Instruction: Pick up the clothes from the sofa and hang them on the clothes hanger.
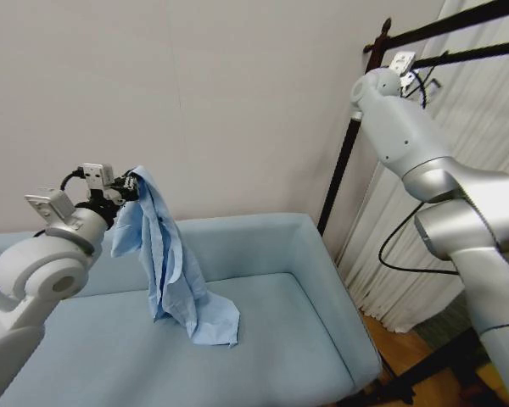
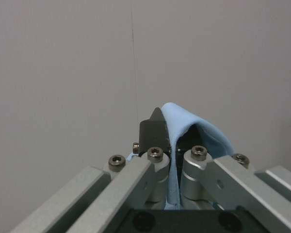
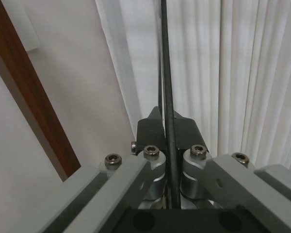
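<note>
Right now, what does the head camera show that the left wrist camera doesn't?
Head camera alone: the pale blue fabric sofa, the lower end of the light blue cloth garment resting on its seat, and the right gripper at a thin black rod. Left wrist camera alone: black fingers clamping a fold, close. Both: that garment in the left gripper, and the plain wall.

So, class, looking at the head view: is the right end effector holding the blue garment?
No, the left end effector grips the blue garment, while the right end effector is closed on a thin dark rod.
</note>
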### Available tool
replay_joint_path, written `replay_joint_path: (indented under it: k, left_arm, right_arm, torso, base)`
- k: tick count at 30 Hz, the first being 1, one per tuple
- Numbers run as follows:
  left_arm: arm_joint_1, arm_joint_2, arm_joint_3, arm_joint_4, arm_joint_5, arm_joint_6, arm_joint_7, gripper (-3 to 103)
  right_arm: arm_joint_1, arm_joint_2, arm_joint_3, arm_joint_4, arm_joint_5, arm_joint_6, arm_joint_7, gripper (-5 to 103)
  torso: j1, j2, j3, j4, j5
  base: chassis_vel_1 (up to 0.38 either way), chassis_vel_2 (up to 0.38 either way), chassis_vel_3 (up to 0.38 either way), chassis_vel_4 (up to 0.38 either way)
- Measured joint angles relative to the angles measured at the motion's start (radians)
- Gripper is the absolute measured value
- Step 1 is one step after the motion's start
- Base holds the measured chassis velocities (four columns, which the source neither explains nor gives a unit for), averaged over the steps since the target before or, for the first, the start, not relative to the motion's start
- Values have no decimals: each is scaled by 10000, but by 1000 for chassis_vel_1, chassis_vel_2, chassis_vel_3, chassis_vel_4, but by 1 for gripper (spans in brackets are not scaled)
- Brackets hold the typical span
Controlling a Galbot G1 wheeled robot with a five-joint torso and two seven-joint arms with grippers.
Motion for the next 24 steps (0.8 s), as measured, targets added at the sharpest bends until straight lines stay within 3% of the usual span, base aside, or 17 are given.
replay_joint_path:
  k: [13,24]
  left_arm:
    - [-150,-45,28,148,7,0,33,0]
    - [15,-170,-38,76,55,0,44,0]
  right_arm:
    - [-344,-140,-5,223,-371,318,-192,2]
    - [-415,-412,-467,565,-1498,794,-741,2]
  torso:
    - [1,0,0,0,0]
    - [1,0,0,0,2]
  base:
    - [0,0,0,0]
    - [0,0,0,0]
